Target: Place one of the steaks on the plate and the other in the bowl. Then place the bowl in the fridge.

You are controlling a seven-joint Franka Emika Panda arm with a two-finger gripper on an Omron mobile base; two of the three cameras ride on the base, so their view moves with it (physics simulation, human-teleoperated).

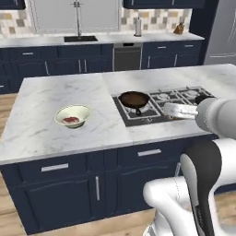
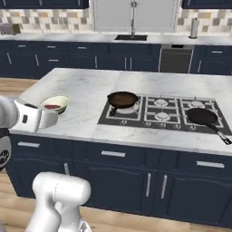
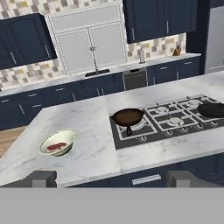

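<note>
Left base view: island counter (image 1: 64, 92), white marble top over navy cabinets. Bowl (image 1: 72, 115) stands on the counter's left half, nearer the front edge than the back, well apart from the cooktop (image 1: 156, 105). One steak (image 1: 71, 120) lies inside the bowl, red-pink. Brown skillet (image 1: 134, 99) sits on the cooktop's left burner, handle pointing toward the front edge. Robot arm crosses over the cooktop's right part, so the burners there are partly hidden. Fridge (image 1: 223, 32) at far right, grey, doors closed as far as visible.

Right base view: same bowl (image 2: 55, 103) near the counter's (image 2: 86, 86) left front corner, steak (image 2: 53, 107) inside. Gripper visible beside the bowl at the picture's left edge; fingers not discernible. Brown skillet (image 2: 122, 99) on the cooktop's (image 2: 163, 113) left burner. Black skillet (image 2: 203, 117) on the right front burner, handle toward the front right corner. Sink (image 2: 130, 37) and dishwasher (image 2: 176, 58) on the back wall counter.

Hand view: gripper (image 3: 110, 178) w/ jaws spread wide, nothing between them; fingers (image 3: 41, 178) low in the picture, ahead of the counter's (image 3: 92, 144) front edge. Bowl (image 3: 57, 142) on the left part of the counter, steak (image 3: 57, 146) in it. Brown skillet (image 3: 128, 117) on left burner, black skillet (image 3: 211, 110) partly cut by the right edge. Fridge (image 3: 216, 39) at upper right. Plate and 2nd steak: cannot locate.
</note>
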